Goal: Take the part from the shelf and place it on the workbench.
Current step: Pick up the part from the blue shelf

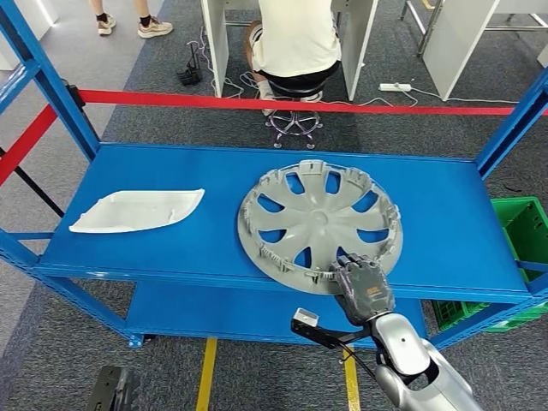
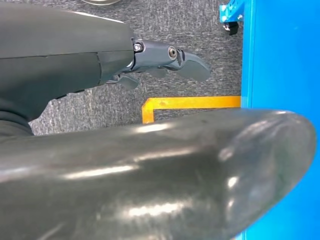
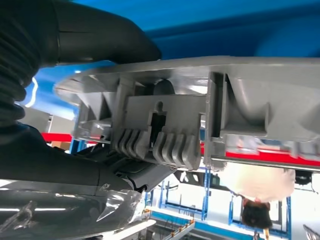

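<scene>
A grey wheel cover (image 1: 319, 221) lies flat on the blue shelf (image 1: 162, 248), its near rim reaching the shelf's front edge. My right hand (image 1: 362, 289) grips that near rim. In the right wrist view the thumb (image 3: 105, 42) lies on one face of the wheel cover's rim (image 3: 226, 100) and the fingers (image 3: 128, 172) curl against the clips on the other face. My left hand (image 2: 158, 57) hangs low beside the shelf frame over the carpet, fingers stretched out and holding nothing; it also shows at the lower left (image 1: 113, 390).
A white curved part (image 1: 139, 210) lies on the shelf's left half. Blue uprights (image 1: 55, 86) frame both ends. A red barrier tape (image 1: 291, 104) runs behind, with a person seated on a stool (image 1: 294, 51) beyond. A green crate (image 1: 523, 231) sits at the right.
</scene>
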Controlling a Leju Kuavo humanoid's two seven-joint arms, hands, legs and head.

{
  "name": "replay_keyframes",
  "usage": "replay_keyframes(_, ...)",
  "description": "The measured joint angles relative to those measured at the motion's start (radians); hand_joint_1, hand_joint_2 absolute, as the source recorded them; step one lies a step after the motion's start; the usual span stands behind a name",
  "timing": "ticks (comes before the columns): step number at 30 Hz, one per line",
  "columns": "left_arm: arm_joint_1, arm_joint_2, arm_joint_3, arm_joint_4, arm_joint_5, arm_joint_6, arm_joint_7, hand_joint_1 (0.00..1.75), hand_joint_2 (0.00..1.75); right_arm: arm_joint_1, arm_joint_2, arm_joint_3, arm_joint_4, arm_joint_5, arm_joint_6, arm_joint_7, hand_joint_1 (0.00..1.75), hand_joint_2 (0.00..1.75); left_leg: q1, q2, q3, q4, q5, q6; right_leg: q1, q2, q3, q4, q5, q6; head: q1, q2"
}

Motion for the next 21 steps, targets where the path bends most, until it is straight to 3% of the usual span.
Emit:
replay_keyframes(8, 0.003, -0.009, 0.019, -0.003, -0.013, -0.031, -0.013, 0.00, 0.00, 0.011, 0.000, 0.001, -0.039, 0.007, -0.004, -0.015, 1.75, 1.75, 0.000, 0.000, 0.000, 0.000, 0.000, 0.000, 0.000, 0.000, 0.000, 0.000, 0.000, 0.000, 0.000, 0.000)
replay_keyframes(12, 0.009, -0.020, 0.045, -0.008, -0.017, -0.057, -0.032, 0.00, 1.75, 0.050, 0.000, 0.002, -0.108, 0.020, -0.036, -0.026, 1.75, 1.75, 0.000, 0.000, -0.001, 0.000, 0.000, 0.000, 0.000, 0.000, -0.001, 0.000, 0.000, 0.000, 0.000, 0.000)
replay_keyframes(21, 0.021, -0.057, 0.125, -0.018, -0.074, -0.083, -0.078, 0.00, 1.75, 0.111, -0.004, -0.001, -0.350, -0.028, -0.195, -0.103, 1.75, 1.75, 0.000, 0.000, -0.005, 0.000, 0.000, 0.000, 0.000, 0.000, -0.006, 0.001, 0.000, 0.000, 0.000, 0.000)
